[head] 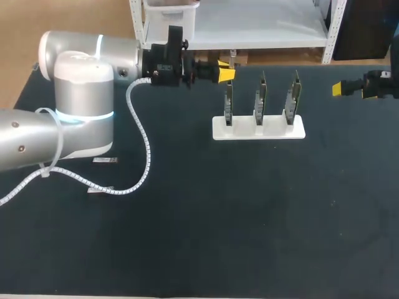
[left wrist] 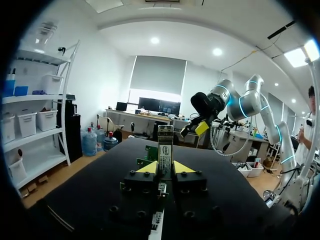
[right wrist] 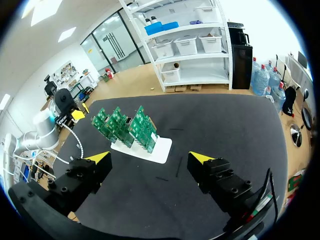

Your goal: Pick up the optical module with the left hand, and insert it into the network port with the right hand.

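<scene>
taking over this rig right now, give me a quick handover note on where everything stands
Left gripper: shut on the optical module, held upright near the left end of the white stand.
Right gripper: fingers open, empty, out past the stand's right end.
Three green circuit boards stand upright in the stand; their ports are too small to make out.
Done: the left gripper has picked up the module.
Left: pass it to the right gripper, then insert it into a network port.

Broad black-covered table (head: pixel 249 218) under bright, even indoor light.
</scene>
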You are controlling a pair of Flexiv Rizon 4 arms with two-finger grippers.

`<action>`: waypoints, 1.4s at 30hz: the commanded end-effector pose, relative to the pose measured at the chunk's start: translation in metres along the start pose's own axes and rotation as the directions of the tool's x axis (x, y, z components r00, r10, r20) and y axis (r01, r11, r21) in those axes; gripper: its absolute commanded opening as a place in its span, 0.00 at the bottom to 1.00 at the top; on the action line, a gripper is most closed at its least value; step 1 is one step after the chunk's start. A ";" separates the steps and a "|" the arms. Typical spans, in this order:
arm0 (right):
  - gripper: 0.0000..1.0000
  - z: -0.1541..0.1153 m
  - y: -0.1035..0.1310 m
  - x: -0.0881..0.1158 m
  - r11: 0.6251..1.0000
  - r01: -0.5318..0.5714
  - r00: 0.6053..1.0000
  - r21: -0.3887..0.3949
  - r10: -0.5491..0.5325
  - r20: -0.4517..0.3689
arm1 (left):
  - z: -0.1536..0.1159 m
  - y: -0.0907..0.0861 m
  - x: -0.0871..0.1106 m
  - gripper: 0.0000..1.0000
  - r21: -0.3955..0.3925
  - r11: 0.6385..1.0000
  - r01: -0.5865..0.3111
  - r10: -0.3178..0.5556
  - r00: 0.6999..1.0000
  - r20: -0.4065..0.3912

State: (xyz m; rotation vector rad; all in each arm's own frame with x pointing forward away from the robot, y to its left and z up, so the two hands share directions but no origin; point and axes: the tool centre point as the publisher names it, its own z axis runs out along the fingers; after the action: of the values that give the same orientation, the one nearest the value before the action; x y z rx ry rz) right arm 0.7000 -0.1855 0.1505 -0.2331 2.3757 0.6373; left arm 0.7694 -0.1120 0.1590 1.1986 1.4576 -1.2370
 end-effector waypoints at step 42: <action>1.00 0.000 0.001 0.000 1.000 -0.001 1.000 0.003 0.001 0.001 | 0.003 0.008 0.006 0.00 0.023 0.999 -0.030 0.030 0.999 -0.021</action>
State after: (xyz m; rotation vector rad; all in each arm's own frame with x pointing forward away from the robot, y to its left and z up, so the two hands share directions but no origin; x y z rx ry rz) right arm 0.7000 -0.1855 0.1505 -0.2331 2.3757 0.6373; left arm 0.7738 -0.1133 0.1526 1.2418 1.4387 -1.2221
